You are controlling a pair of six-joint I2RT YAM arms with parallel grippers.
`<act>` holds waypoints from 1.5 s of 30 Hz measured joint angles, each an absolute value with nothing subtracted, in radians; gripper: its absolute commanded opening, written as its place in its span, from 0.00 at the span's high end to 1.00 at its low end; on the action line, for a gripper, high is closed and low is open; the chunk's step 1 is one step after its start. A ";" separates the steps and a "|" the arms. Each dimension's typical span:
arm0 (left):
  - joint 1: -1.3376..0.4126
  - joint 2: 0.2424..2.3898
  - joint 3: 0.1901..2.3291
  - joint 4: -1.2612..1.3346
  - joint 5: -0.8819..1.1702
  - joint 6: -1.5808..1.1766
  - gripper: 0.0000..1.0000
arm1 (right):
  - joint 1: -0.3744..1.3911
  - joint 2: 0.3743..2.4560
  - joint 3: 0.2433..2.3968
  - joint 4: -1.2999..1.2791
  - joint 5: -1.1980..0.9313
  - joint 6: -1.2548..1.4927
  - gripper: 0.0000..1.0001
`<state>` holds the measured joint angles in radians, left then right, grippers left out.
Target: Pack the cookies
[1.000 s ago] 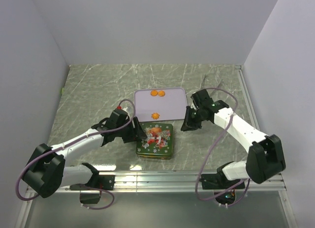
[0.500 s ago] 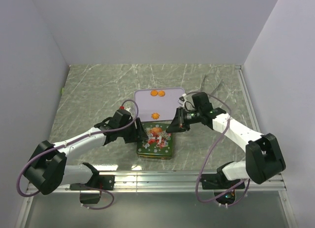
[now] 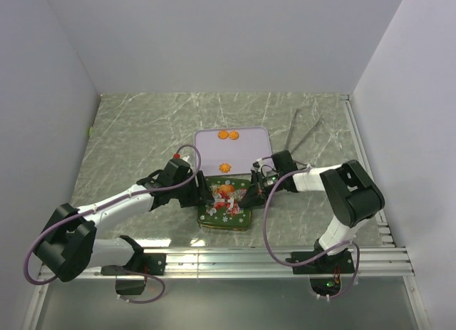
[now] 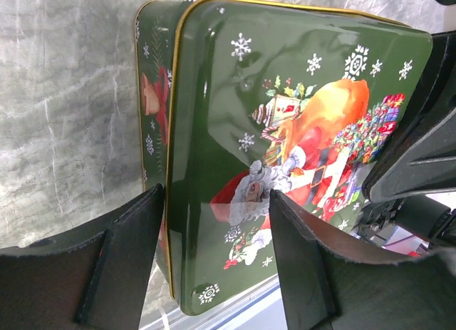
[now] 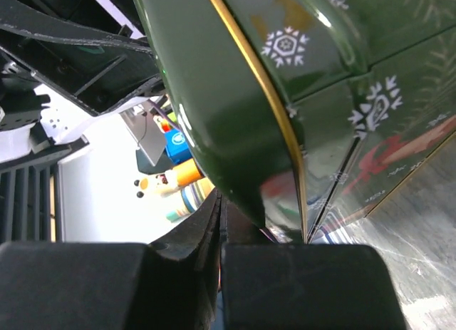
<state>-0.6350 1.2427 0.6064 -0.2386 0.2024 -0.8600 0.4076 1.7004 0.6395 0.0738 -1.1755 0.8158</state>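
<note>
Three small orange cookies lie on a lavender tray (image 3: pixel 249 150): two at its far edge (image 3: pixel 227 135) and one near its front (image 3: pixel 225 167). A closed green Christmas tin (image 3: pixel 224 205) sits just in front of the tray and fills the left wrist view (image 4: pixel 235 116). My left gripper (image 3: pixel 202 194) is open at the tin's left edge, one finger (image 4: pixel 125 251) beside its side wall and the other (image 4: pixel 306 266) over the lid. My right gripper (image 3: pixel 249 195) is shut, and its tips (image 5: pixel 221 202) press against the lid's rim (image 5: pixel 285 130) at the tin's right edge.
Metal tongs (image 3: pixel 302 127) lie on the marble table at the back right. Grey walls close in the left, back and right sides. The rail with the arm bases runs along the near edge (image 3: pixel 228 257).
My right gripper has swung left and down from beside the tray to the tin's right edge. My left gripper has stayed at the tin's left edge.
</note>
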 measured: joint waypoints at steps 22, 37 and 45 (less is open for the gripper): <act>-0.638 1.214 0.669 -0.294 0.119 -0.859 0.21 | 0.419 1.338 1.008 -0.452 -0.675 0.643 0.82; -0.638 1.012 0.972 -0.584 -0.233 -0.771 0.10 | 0.427 1.012 1.204 -0.604 -0.484 0.532 0.02; -0.635 0.656 0.883 -0.413 -0.582 -0.564 0.19 | 0.447 0.692 0.867 -0.379 -0.210 0.657 0.01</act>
<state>-0.6353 0.6559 0.8829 -0.4126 -0.5819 -0.5644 0.4469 0.6922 0.8669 -0.3786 -0.2100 0.6575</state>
